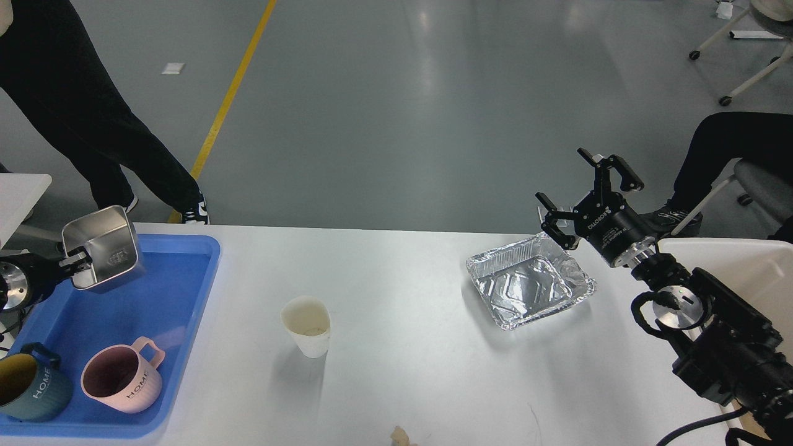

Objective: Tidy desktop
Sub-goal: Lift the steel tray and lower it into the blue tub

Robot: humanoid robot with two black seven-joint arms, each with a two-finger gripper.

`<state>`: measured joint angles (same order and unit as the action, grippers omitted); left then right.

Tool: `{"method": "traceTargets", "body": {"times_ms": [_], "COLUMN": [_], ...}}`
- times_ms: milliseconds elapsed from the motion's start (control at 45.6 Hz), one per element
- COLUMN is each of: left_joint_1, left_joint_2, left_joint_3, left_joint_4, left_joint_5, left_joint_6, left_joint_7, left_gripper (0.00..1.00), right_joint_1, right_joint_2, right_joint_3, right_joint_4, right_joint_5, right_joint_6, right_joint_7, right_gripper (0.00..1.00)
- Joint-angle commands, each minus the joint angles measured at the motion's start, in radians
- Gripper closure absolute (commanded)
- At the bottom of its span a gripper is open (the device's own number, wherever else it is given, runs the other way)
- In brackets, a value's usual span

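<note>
The white desktop [403, 371] fills the lower view. My left gripper [75, 262] is shut on the rim of a square steel container [104, 249], held tilted just above the far left of the blue tray [186, 291]. A pink mug [121, 375] and a teal mug [28, 385] lie in the tray's near end. A white paper cup [306, 325] stands mid-table. A foil tray [530, 279] sits at the right. My right gripper [585, 189] is open, empty, above the foil tray's far right corner.
A crumpled scrap [401, 437] lies at the near edge. A white bin [743, 266] stands at the far right. A person's legs [93, 124] stand behind the left table corner. A seated person [731, 148] is at the right.
</note>
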<state>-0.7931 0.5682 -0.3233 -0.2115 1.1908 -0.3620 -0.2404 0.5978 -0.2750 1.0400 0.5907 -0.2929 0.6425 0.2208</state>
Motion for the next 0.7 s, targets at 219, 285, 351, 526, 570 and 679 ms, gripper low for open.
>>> {"method": "traceTargets", "body": {"times_ms": [219,285,351,526,570,679], "left_joint_1": [0.031,0.044,0.057,0.089,0.098,0.120], "left_joint_2": [-0.114,-0.114,-0.117,-0.119,-0.120,-0.126], "left_joint_3": [0.119,0.121,0.121,0.121,0.121,0.121], "left_joint_4": [0.127,0.127,0.127,0.129,0.129,0.129], "left_joint_5": [-0.149,-0.158,-0.166,-0.223,-0.232,-0.237], "left_joint_6": [0.063,0.077,0.086,0.110,0.118,0.141], "left_joint_7": [0.007,0.009,0.010,0.029,0.029,0.026], "left_gripper": [0.95,0.94,0.94,0.90,0.88,0.82], "right_joint_1": [-0.001,-0.001,-0.003,-0.003,-0.003,-0.004], "right_joint_2": [-0.003,-0.003,-0.003,-0.003,-0.001,-0.001], "right_joint_3": [0.000,0.000,0.000,0.000,0.000,0.000], "right_joint_4": [-0.003,-0.005,-0.005,-0.006,-0.005,-0.003], "right_joint_5": [0.000,0.000,0.000,0.000,0.000,0.000], "right_joint_6": [0.000,-0.001,-0.001,-0.001,-0.001,-0.001], "right_joint_7": [0.000,0.000,0.000,0.000,0.000,0.000], "right_gripper": [0.00,0.00,0.00,0.00,0.00,0.00]}}
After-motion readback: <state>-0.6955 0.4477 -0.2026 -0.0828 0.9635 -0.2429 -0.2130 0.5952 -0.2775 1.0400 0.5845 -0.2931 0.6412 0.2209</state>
